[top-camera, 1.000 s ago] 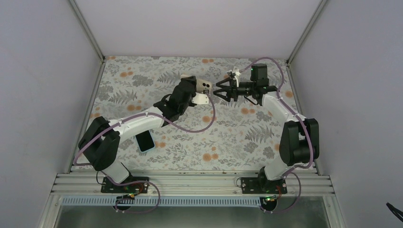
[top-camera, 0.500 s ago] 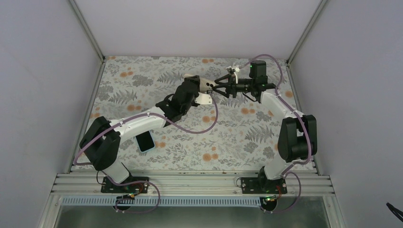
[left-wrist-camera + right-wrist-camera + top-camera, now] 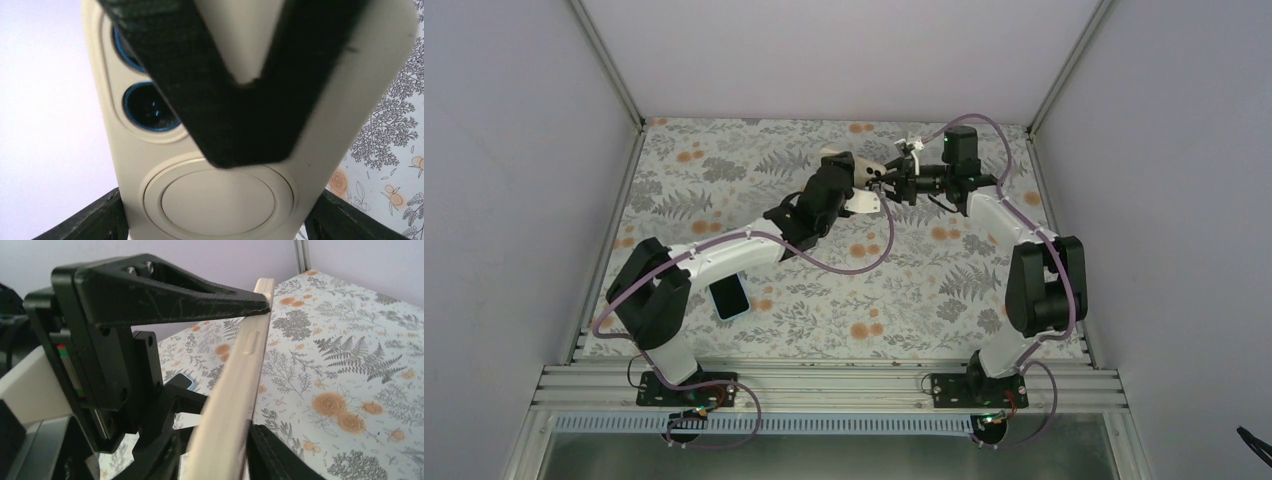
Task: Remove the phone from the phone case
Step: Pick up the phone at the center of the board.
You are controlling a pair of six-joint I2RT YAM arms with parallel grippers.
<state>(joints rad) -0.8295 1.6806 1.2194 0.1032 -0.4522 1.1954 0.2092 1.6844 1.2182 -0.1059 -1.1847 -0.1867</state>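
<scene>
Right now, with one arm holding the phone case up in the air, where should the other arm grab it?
Probably the free end of the phone case, by the camera cutout, coming from the right. The left gripper clamps its long sides farther back, so that end is bare, and the right gripper has its jaws straddling the thin edge there.

The left arm (image 3: 724, 255) and the right arm (image 3: 1001, 215) have white link shells between black joint housings. A lilac cable (image 3: 839, 272) loops along the outside of each arm. Each arm stands on a black base plate (image 3: 686, 388). The right gripper (image 3: 887, 183) is black. Its wedge-shaped fingers (image 3: 165, 295) carry two recessed screws. A red-and-green marking (image 3: 62, 351) sits on its body.
</scene>
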